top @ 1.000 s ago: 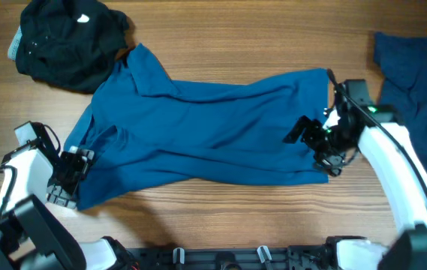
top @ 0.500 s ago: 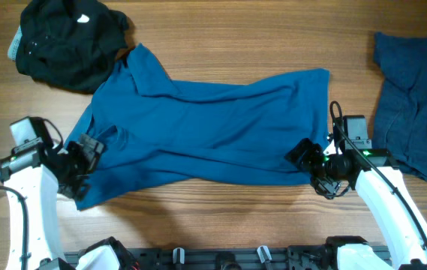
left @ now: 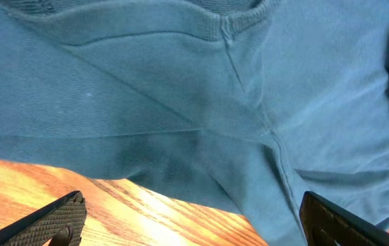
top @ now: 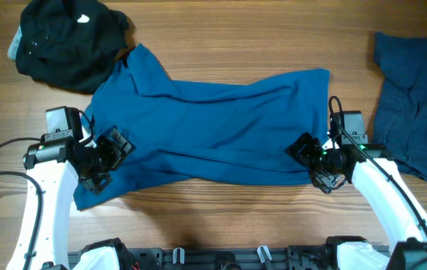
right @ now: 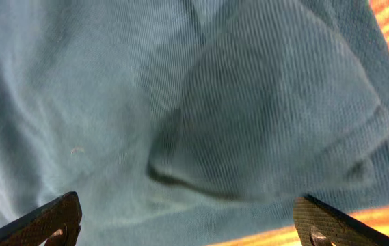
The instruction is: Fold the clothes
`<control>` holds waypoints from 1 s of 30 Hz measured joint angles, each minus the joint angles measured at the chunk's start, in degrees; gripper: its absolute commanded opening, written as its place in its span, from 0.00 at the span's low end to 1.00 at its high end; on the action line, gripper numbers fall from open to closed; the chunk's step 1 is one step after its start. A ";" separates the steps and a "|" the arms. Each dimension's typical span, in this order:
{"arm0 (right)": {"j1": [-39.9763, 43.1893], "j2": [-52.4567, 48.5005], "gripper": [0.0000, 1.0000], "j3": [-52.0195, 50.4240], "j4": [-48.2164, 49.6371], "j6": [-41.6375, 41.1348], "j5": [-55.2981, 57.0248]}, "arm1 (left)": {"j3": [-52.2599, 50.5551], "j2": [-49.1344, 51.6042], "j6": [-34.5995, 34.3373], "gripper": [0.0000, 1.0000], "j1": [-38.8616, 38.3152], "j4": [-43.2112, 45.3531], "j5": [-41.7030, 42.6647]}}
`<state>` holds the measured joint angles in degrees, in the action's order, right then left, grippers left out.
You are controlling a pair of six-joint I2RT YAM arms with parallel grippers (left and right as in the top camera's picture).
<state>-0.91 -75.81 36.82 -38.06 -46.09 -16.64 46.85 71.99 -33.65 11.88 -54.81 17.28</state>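
In the overhead view the dark blue garment (top: pixel 412 105) runs off the right edge. The black garment (top: pixel 63 41) is clipped by the top edge at upper left, and a pale patch (top: pixel 13 48) on its left side is too small to identify. In both wrist views the blue polo shirt (left: pixel 194 89) runs past the frame edges, and it is blurred in the right one. Only the tips of the fingers (right: pixel 47 222) show, in the lower corners.

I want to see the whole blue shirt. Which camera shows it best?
The overhead view: nearly the whole blue shirt lies spread across the table, both ends visible. The left wrist view shows only a close patch with seams; the right wrist view only a bunched fold.
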 measured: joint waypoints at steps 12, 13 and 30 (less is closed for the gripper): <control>0.00 -3.10 0.98 0.00 3.45 -1.27 0.24 | 0.00 0.00 0.39 1.00 -0.17 0.15 -0.28; 0.00 -3.10 0.95 0.00 3.56 -1.29 0.22 | 0.00 0.00 0.39 1.00 -0.17 0.13 -0.50; 0.00 -3.10 0.46 0.00 6.43 -2.14 0.46 | 0.00 0.00 0.42 1.00 -0.20 0.13 -1.31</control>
<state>-0.91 -78.91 36.82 -31.64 -48.23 -16.19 46.85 71.99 -33.23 11.68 -54.68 15.97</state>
